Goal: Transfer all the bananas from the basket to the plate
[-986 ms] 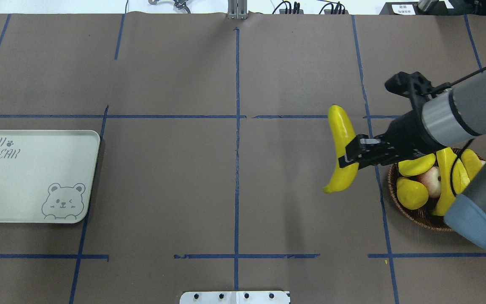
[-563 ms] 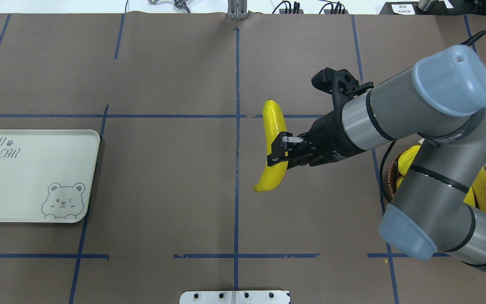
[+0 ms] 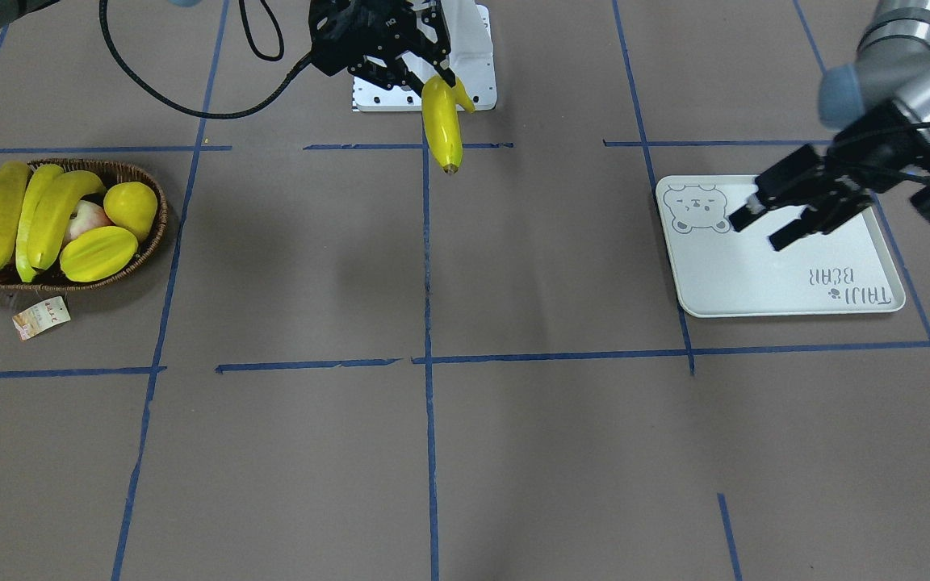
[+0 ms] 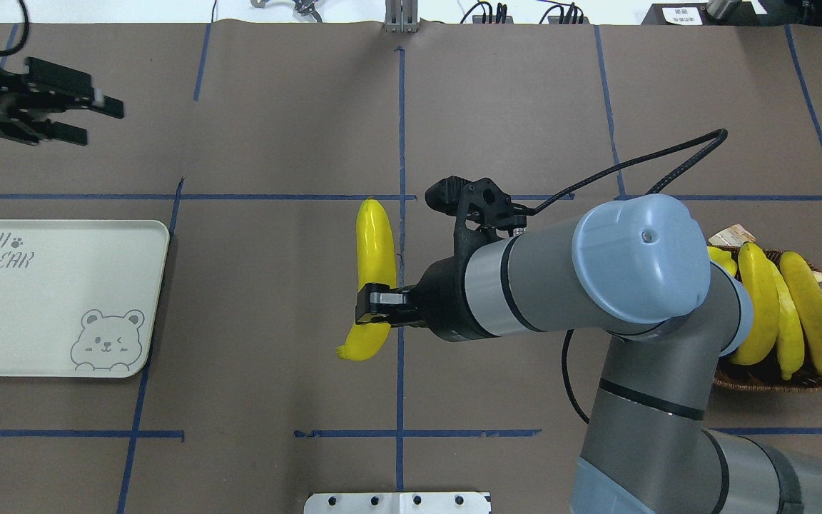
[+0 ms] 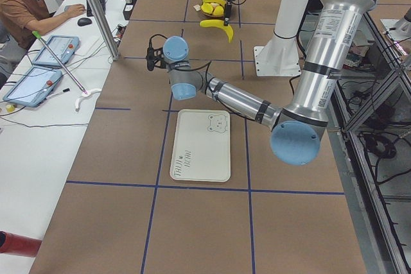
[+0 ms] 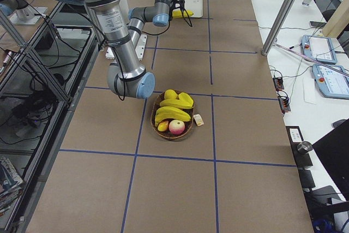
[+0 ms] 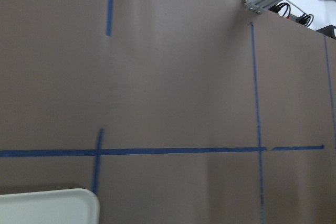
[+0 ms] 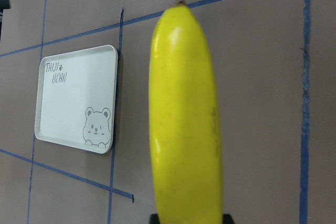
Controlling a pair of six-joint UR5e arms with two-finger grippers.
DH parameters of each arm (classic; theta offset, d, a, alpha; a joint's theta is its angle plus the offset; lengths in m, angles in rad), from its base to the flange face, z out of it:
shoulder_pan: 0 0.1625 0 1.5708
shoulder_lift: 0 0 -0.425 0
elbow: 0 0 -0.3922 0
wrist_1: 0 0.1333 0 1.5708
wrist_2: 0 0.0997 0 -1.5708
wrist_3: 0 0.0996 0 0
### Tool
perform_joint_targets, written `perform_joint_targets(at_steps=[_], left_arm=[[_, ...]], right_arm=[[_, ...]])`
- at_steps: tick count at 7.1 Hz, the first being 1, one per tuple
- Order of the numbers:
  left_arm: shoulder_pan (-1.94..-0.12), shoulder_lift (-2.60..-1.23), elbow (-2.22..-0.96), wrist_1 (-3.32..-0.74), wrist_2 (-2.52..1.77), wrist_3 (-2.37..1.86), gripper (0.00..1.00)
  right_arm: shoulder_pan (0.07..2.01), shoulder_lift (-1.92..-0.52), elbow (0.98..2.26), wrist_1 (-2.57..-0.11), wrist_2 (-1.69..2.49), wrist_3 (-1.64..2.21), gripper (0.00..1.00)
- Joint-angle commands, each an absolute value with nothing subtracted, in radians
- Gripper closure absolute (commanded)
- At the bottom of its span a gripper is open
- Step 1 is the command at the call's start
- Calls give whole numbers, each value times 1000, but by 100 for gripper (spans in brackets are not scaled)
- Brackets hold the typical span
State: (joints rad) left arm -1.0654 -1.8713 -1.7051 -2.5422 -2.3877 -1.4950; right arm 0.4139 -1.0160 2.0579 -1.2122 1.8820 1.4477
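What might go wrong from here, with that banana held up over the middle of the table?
1. The right tool pinches the glossy banana off-centre, toward one end. It might swivel or slip out before it reaches the plate.
2. The left tool hangs open near the plate. If it waits there, the two tools might get in each other's way at the drop-off.

One banana [image 4: 374, 250], glossy yellow with a dark tip, is held in the air above the middle of the tabletop [image 4: 275, 321]. The right gripper [image 4: 374, 314] clamps it near its stem end. Three more bananas [image 4: 760, 307] lie side by side in the basket [image 4: 768, 382], a dark brown wicker oval on the right. The plate [image 4: 47, 314], off-white with a grey bear drawing, lies flat on the far left.
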Motion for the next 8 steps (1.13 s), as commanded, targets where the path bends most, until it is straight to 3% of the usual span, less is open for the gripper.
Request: perform_joint_targets(at_steps=[1,8], left_arm=[[-910,-2000,-1729,-2602,-2255,-1814,1],[-606,-2062,-1813,-2594,-2096,-1983,1]], right_arm=[[402,-1011,2059,-1212,1868,1448,100],[394,-997,2059,-1212,1868,1450,100]])
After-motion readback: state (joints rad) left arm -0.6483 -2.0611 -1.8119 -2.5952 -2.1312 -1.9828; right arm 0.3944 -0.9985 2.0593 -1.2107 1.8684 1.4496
